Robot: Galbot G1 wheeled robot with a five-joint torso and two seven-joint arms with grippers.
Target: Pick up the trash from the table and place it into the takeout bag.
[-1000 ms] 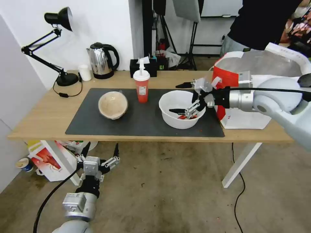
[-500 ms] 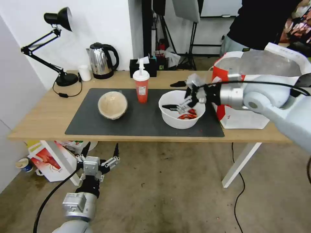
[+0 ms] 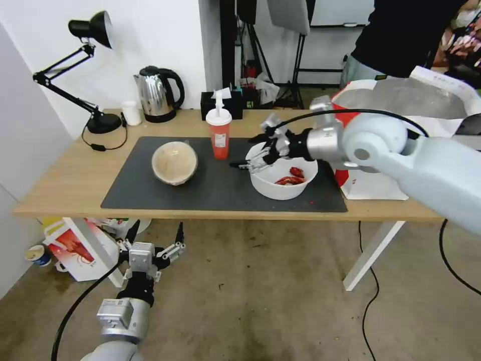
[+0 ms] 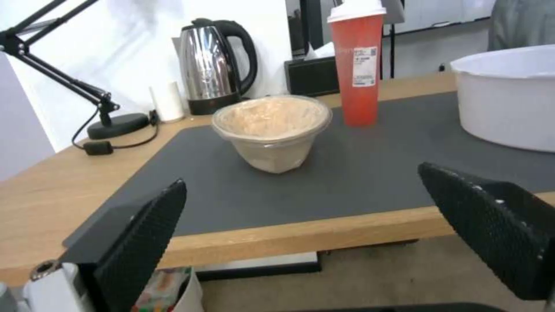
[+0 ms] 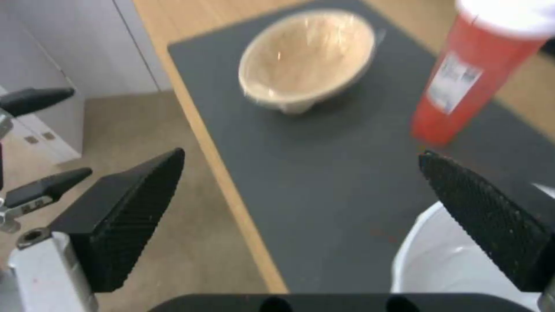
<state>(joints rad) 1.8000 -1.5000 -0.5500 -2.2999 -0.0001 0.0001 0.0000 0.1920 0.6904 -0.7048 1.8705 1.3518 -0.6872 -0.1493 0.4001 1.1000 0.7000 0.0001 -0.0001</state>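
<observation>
On the dark mat of the table stand a tan paper bowl, a red cup with white lid and straw, and a large white bowl with red scraps. My right gripper hangs open over the white bowl's left rim, holding nothing. Its wrist view looks down on the tan bowl, red cup and white bowl rim. The takeout bag stands open at the table's right end. My left gripper waits open in front of the table's front edge, facing the tan bowl.
A desk lamp, a kettle, a small white cup and a black tissue box line the table's back. A smaller red-white bag sits on the floor at left. A person stands behind the takeout bag.
My right gripper moved left over the white bowl to its left rim, still open and holding nothing. The left arm stayed still.
</observation>
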